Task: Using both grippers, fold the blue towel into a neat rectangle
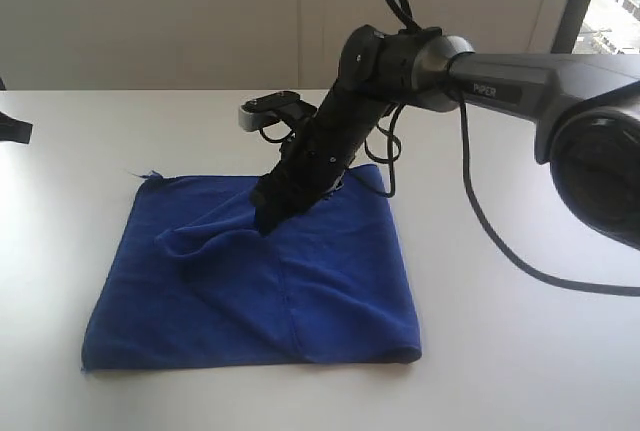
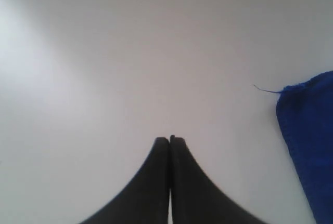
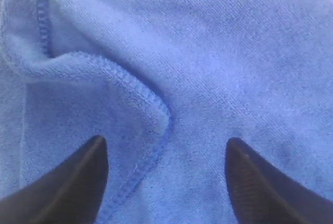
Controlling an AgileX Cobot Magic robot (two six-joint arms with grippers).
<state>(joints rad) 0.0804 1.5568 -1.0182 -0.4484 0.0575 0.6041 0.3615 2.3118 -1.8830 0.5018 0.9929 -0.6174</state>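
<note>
Status: blue towel [image 1: 300,301] lies spread on the white table [image 1: 520,371], roughly square, mostly flat, with a loose fold bunched up near the middle toward the far edge. My right gripper [image 1: 272,213] is still above that fold, arm angled in from the right.

Right fingers [image 3: 78,182] are released. The wrist view shows them spread wide with a hemmed corner [image 3: 156,110] curling between them, nothing pinched.

Left gripper [image 2: 170,140] is clenched on nothing, over bare table. It's near the towel corner with the loose thread [image 2: 264,89], not touching.

Handling, my read:
- Light, limp, fuzzy pile. It has no stiffness, so it'll drape from wherever I hold it, and a one-point lift will bunch it.
- The pile should grip well, so slip risk is low. The bigger risk is pinching two layers at once.
- Not fragile.

Where to hold: on the hems, at corners, one corner per gripper along the same edge, so the edge stays taut when carried over. For the right, the hemmed corner between my fingers is the obvious pick. For the left, the thread corner, but it must open first.

Containers: none in view.
</note>
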